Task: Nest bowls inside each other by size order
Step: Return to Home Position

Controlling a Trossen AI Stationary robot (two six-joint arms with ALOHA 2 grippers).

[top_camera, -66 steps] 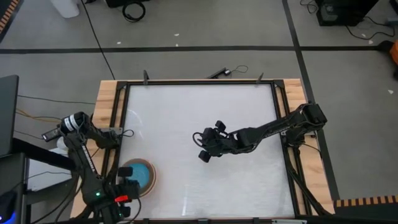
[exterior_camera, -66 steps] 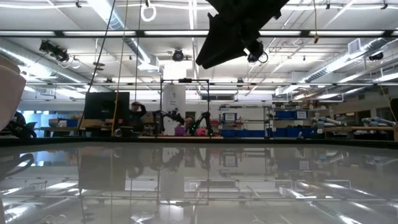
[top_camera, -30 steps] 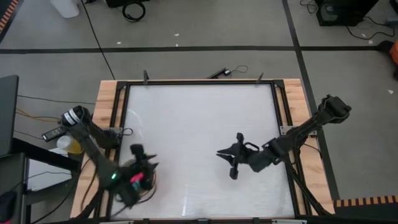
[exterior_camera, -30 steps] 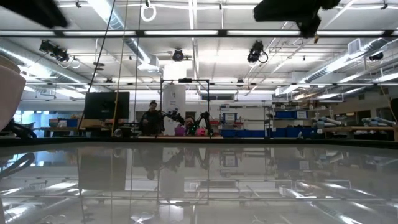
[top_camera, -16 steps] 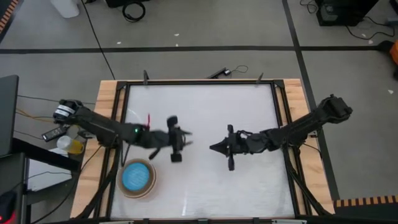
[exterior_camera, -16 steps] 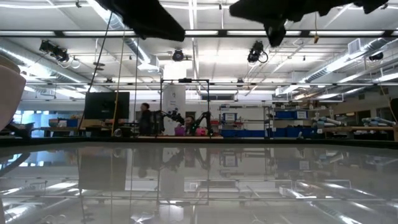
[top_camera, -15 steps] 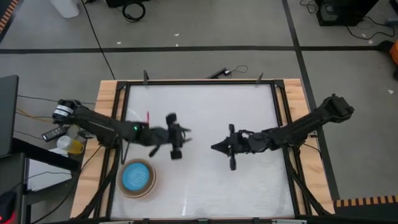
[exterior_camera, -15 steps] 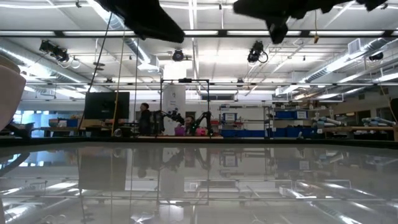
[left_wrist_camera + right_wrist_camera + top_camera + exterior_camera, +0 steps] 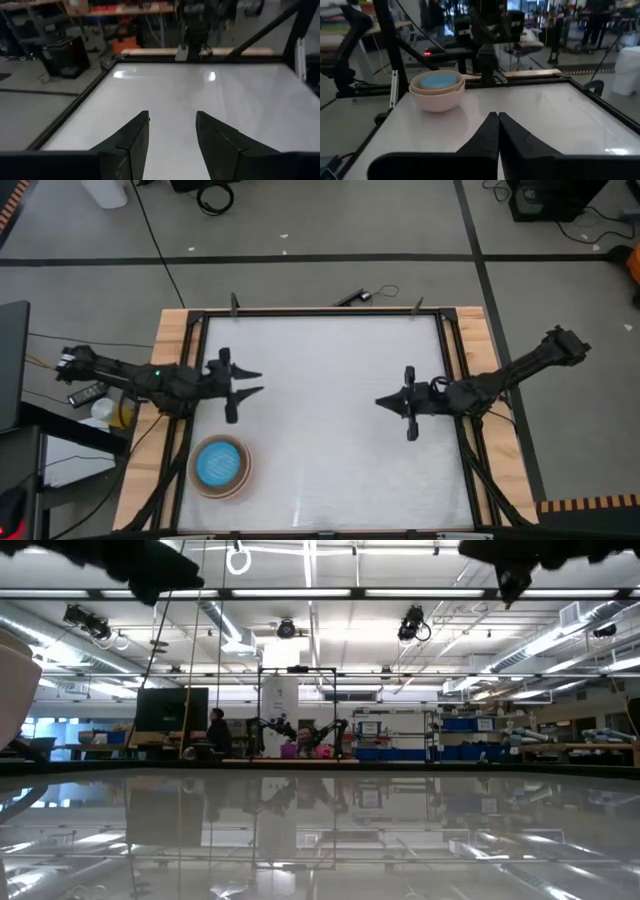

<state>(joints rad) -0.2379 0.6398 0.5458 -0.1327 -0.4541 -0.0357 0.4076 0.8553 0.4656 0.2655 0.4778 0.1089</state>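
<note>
The bowls (image 9: pixel 220 466) stand nested in one stack near the table's near left corner. The bright blue one (image 9: pixel 219 465) is innermost, ringed by the wider rims, and the cream-white one is outermost. The stack also shows in the right wrist view (image 9: pixel 436 90), and its cream wall shows at the low view's left edge (image 9: pixel 10 680). My left gripper (image 9: pixel 250 383) is open and empty above the table, on the far side of the stack. My right gripper (image 9: pixel 382 402) is shut and empty above the table's right half. It points toward the left.
The white tabletop (image 9: pixel 330 370) has a dark frame with wooden side strips (image 9: pixel 165 340). The right arm's base (image 9: pixel 192 30) stands at the table's right edge, and the left arm's base (image 9: pixel 487 30) at its left edge. People move in the room beyond (image 9: pixel 215 730).
My left gripper has risen from over the bowl stack, swung toward the table's middle, then drawn back toward the left edge. My right gripper has drawn back toward the right edge and a little toward the far edge. The bowl stack has stayed in place.
</note>
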